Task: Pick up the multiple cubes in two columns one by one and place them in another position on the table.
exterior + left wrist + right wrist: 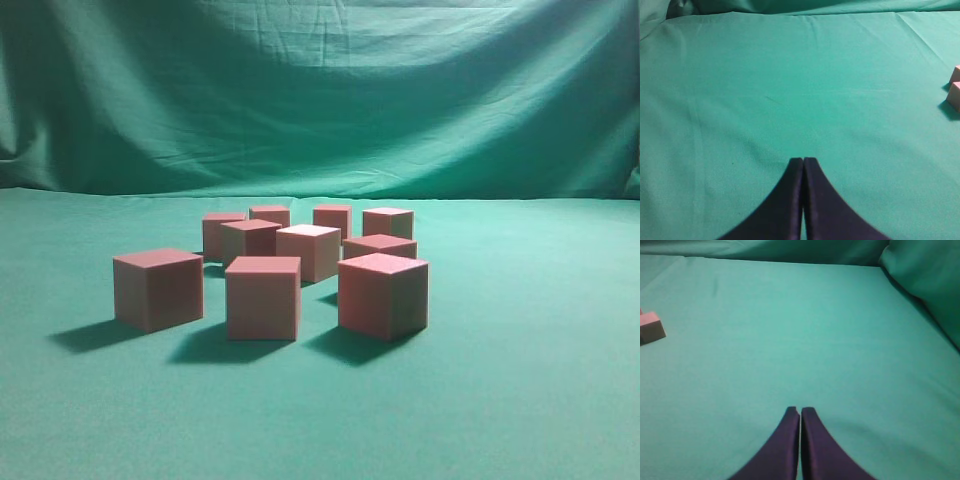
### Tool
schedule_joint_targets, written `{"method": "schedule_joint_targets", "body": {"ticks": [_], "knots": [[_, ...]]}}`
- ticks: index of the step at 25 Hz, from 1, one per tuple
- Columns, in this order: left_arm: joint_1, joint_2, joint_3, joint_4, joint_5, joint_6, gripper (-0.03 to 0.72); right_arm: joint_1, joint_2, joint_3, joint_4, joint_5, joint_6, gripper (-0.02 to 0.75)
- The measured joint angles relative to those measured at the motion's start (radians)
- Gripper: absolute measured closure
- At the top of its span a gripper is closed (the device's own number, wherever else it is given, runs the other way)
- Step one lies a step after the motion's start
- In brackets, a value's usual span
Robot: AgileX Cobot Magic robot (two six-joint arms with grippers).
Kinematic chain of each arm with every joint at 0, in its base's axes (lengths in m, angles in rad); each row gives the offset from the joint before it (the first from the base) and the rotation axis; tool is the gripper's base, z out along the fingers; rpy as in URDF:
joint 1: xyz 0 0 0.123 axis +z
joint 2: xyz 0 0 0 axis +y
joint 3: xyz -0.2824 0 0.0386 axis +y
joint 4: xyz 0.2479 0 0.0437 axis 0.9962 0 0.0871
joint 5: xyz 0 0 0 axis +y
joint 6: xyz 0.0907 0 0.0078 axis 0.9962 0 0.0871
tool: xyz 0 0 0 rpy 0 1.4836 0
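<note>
Ten cubes counted in the exterior view, clustered mid-table in loose rows; three in front, seven smaller-looking behind toward 12 o'clock. All resting flat, none stacked, most standing apart with small gaps.

Likely light, rigid, sharp-edged, with flat parallel sides: best taken across two opposite side faces, coming straight down from above. Tight spacing at the back suggests starting with the front ones, where jaws have room.

Left gripper closed, jaws pressed together, nothing held, over bare cloth; two cube corners at its 2 o'clock edge. Right gripper likewise closed and empty, one cube at its 10 o'clock.

No containers visible anywhere.
</note>
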Motion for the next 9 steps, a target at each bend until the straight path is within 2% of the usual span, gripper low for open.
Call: {"method": "schedule_joint_targets", "body": {"ticks": [9], "knots": [[0.000, 0.000, 0.000, 0.000, 0.000, 0.000, 0.688, 0.000, 0.000, 0.000, 0.000, 0.000, -0.002, 0.738]]}}
